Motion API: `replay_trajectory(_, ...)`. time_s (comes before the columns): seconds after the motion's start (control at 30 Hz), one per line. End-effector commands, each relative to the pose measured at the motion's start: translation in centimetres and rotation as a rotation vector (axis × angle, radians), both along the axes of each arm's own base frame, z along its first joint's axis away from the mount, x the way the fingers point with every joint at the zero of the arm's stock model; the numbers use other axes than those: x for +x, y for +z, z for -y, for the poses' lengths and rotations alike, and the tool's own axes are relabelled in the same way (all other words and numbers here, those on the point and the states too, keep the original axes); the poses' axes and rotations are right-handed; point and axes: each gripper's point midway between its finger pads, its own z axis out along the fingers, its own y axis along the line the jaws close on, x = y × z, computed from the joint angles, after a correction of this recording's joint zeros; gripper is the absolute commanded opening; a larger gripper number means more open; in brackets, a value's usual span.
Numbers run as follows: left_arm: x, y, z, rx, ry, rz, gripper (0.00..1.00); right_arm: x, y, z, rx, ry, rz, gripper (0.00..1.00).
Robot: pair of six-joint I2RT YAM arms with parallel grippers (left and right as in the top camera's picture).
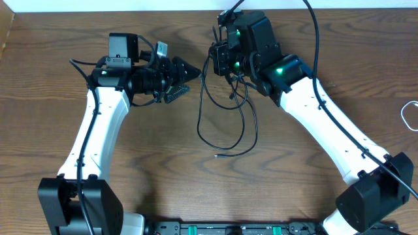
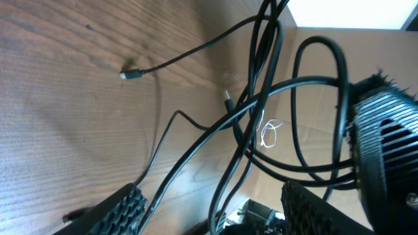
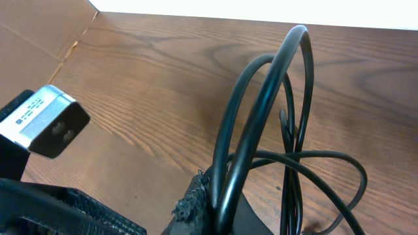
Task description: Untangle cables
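The right arm is reaching from its base at the bottom right of the overhead view, up and to the left across the bench point(image 1: 130, 170). The right hand point(image 1: 219, 57) is squeezing shut on the black cables point(image 3: 256, 114). In the right wrist view the cables are coming out of the closed tip and bending up in tall loops. From above, the rest of them is trailing down from the hand and hanging in the air in long loose loops. One small plug point(image 2: 124, 75) is dangling above the wood.

The left arm is reaching up from its base at the bottom left and is bending to the right at the wrist. The left hand point(image 1: 184, 81) is pointing to the right, at the right hand. Its fingers are standing wide apart and are holding nothing. The black cables are running just in front of them. I cannot tell if they are touching.

The white cable point(image 1: 401, 116) is lying alone at the far right edge of the bench, well apart from both hands.
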Motion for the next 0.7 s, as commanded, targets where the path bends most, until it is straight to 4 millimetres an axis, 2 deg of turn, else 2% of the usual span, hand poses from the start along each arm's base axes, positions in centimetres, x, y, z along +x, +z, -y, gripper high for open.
replay_trajectory(0.0, 0.2, 0.3, 0.4, -0.019, -0.004, 0.002, 0.68, -0.4, 0.6, -0.5, 0.012, 0.017, 0.008, 0.01)
replay_trajectory(0.17, 0.5, 0.3, 0.2, -0.008, 0.003, 0.013, 0.68, -1.5, 0.8, -1.9, 0.052, 0.073, -0.014, 0.01)
replay_trajectory(0.3, 0.7, -0.2, 0.0, 0.032, 0.021, 0.015, 0.59, -2.0, 1.6, -3.2, 0.102, 0.111, -0.011, 0.01)
replay_trajectory(0.33, 0.8, -0.4, 0.0, 0.045, 0.025, 0.016, 0.59, -2.0, 1.8, -3.3, 0.106, 0.112, -0.006, 0.01)
replay_trajectory(0.67, 1.2, -3.7, -1.2, 0.316, 0.116, 0.007, 0.59, -2.3, 2.3, -3.9, 0.137, 0.144, -0.007, 0.01)
